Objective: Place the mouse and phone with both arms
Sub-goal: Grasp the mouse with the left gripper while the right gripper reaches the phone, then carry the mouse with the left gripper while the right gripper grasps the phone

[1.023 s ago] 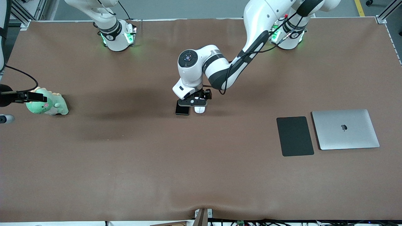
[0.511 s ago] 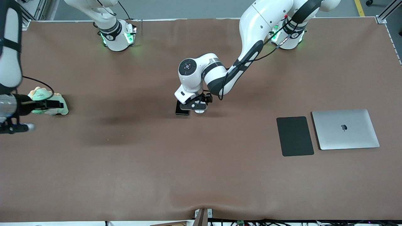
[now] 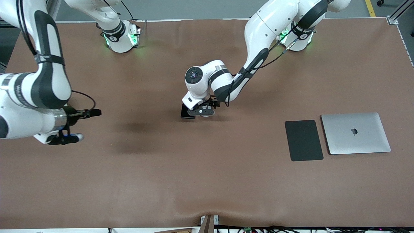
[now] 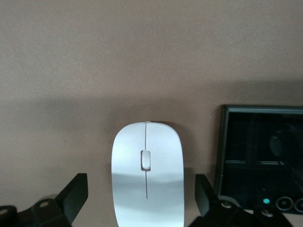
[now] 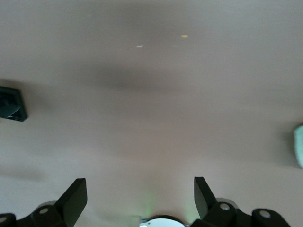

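where it lies, mouse (image 4: pixel 147 175) is glossy white, oval.

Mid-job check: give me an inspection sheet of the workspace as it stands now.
Surface: brown table cover, smooth at the edge nearest the front camera.
Job's things: mouse on the table between the left gripper's fingers; phone flat beside it.
Clutter: dark mat and closed laptop toward the left arm's end.
Grippers: left gripper open, low over the mouse; right gripper open over bare table.
Cables: black cable on the right arm's wrist.
Surroundings: metal frame posts at table corners.
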`<state>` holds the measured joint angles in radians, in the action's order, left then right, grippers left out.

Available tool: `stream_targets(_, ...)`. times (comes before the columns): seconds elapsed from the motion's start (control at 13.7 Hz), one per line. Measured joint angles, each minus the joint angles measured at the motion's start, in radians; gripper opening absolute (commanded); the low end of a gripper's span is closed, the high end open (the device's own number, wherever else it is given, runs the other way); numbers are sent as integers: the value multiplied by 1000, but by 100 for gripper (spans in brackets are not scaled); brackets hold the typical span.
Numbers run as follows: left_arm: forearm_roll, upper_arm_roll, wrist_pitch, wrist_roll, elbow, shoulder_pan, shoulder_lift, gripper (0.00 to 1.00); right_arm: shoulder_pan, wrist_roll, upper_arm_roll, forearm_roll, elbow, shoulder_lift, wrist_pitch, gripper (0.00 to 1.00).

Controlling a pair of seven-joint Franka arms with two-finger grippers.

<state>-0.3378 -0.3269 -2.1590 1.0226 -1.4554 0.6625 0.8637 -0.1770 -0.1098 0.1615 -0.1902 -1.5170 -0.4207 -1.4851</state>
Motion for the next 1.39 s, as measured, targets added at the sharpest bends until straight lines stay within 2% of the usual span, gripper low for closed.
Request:
stream_targets(0.07, 0, 0, 0, 1, 0, 0, 4, 58, -18, 5, 0, -20, -3, -3, 0, 100)
stream_targets(0.15, 0, 0, -1, 8, 0, 1, 7, 34, -32, 7, 0, -31, -8, -6, -2, 100)
stream_targets(0.22, 0, 0, -1, 28, 0, 1, 7, 18, -44, 7, -1, -35, -14, -9, -6, 100)
stream_targets(0.29, 0, 0, -1, 46, 0, 1, 7, 8, -58, 9, -1, -39, -19, -13, -11, 100)
stream_targets(0.44, 0, 0, -1, 60, 1, 1, 7, 2, -94, 35, -1, -43, -39, -20, -44, 100)
stream_targets(0.66, 0, 1, -1, 67, 14, -2, 3, 2, -154, 57, -2, -46, -96, -31, -123, 100)
stream_targets(0.88, 0, 1, 22, 68, 32, -16, -27, 0, -213, 84, -2, -88, -162, -34, -205, 100)
stream_targets(1.39, 3, -7, 167, 68, 55, -101, -237, 0, -400, 237, -5, -128, -258, -61, -443, 100)
